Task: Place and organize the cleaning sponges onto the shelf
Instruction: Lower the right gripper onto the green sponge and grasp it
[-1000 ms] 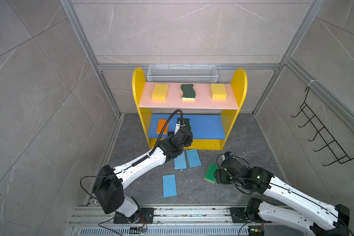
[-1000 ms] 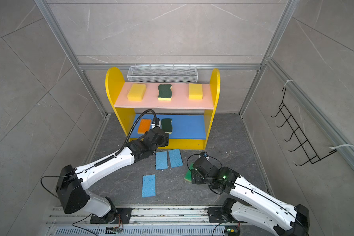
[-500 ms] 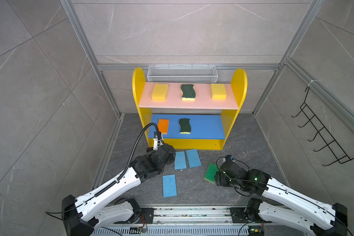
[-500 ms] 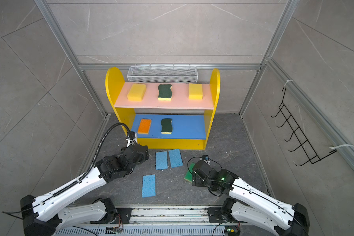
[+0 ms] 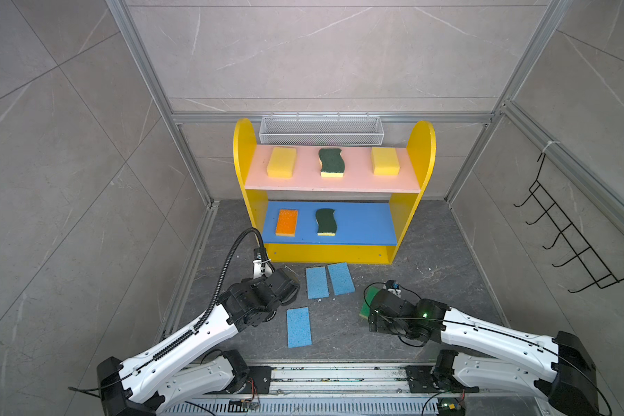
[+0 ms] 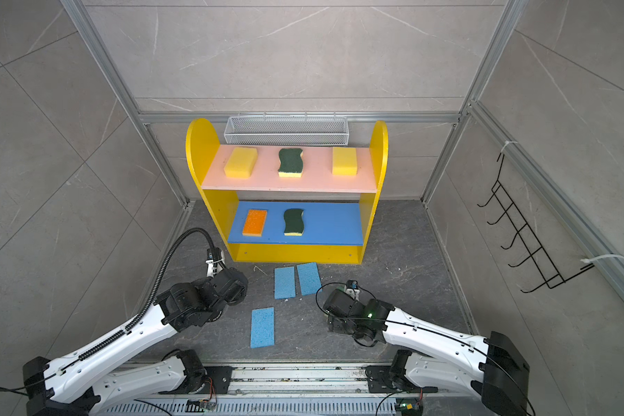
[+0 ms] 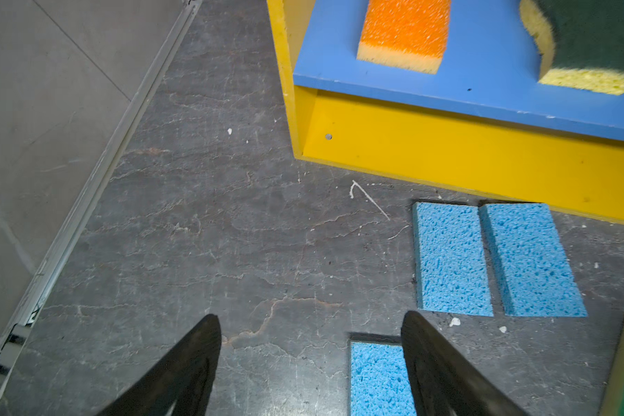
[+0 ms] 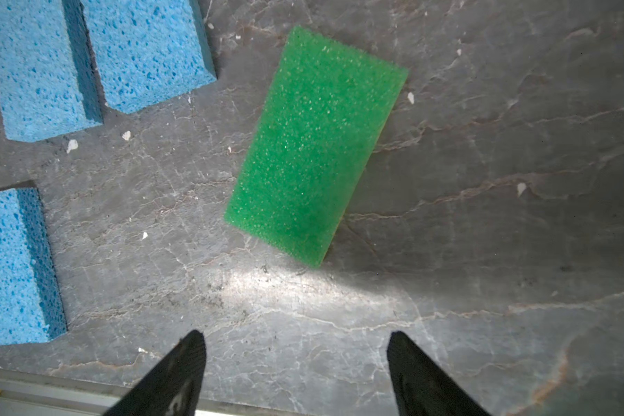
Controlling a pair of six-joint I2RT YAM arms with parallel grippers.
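Shelf: yellow shelf stands on the floor at far centre, against the back wall. It has a pink upper board and a blue lower board.
Upper board: left yellow block, upper dark-green scourer in the middle, right yellow block. They lie flat in a row, well apart.
Lower board: orange-topped sponge at the left end. The lower dark-green scourer is just right of it, not touching.
Floor, blue pair: left light-blue sponge and right light-blue sponge lie side by side, almost touching, just in front of the shelf's base.
Floor, single: near light-blue sponge lies alone, nearer than the pair and slightly left.
Green-topped sponge: flat on the floor right of the blue pair, at a slant. In both top views the right wrist covers most of it.
Right gripper: fingers spread wide, nothing between them. It hangs over the floor on the near side of the green-topped sponge, clear of it in the wrist view.
Left gripper: fingers spread wide, empty. It is over bare floor left of the blue pair, in front of the shelf's left corner. One finger overlaps the near light-blue sponge in the wrist view; it is well above it, not touching.
Surroundings: white mesh basket on the back wall behind the shelf top. Black hook rack on the right wall. Dark stone floor with pale crumbs.
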